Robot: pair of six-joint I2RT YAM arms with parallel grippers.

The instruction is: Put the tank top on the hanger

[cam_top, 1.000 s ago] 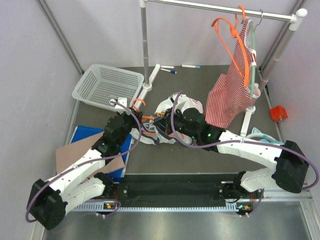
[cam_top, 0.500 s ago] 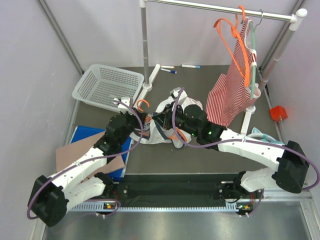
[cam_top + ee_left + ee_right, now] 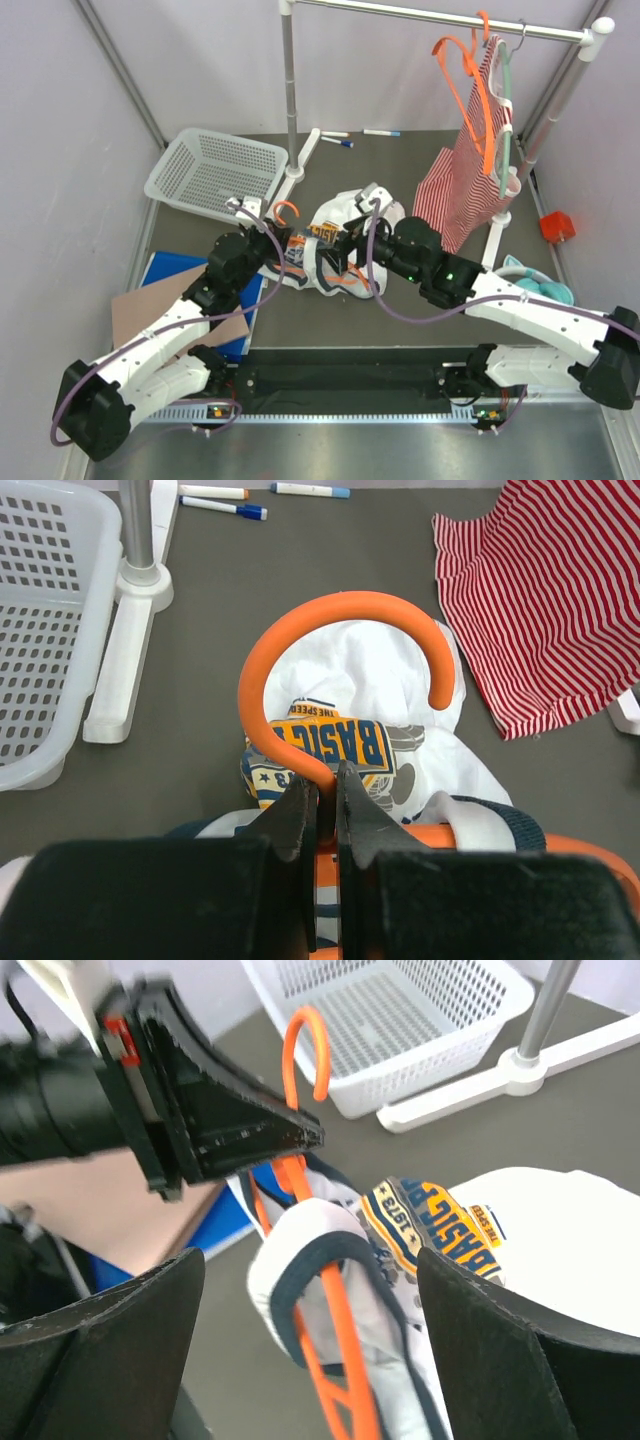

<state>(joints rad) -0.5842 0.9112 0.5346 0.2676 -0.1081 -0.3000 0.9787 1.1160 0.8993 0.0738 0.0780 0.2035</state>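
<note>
Both arms are stretching forward and angling inward, with their wrists drawing close together. The left end effector [image 3: 322, 788] is pinching its fingers tight around the hanger [image 3: 340, 602] at its neck. The right end effector [image 3: 310, 1270] is hovering with its fingers spread wide.

**Q:** What occupies the middle of the worktop [image 3: 400, 170]?

**A:** The tank top [image 3: 335, 222] lies heaped there. One arm of the hanger [image 3: 286, 209] passes through an opening in it, and the hook projects at its left. The left fingers [image 3: 296, 815] meet on the hanger's neck, below the hook.

**Q:** And around it?

**A:** The basket [image 3: 170, 185] lies at far left. The rack post [image 3: 289, 90] stands between basket and tank top, its foot just beside the basket. Pens [image 3: 335, 139] lie behind, right of the foot. The rail [image 3: 440, 18] runs overhead to the right. A second top [image 3: 455, 200] hangs from it, just right of the tank top.
</note>
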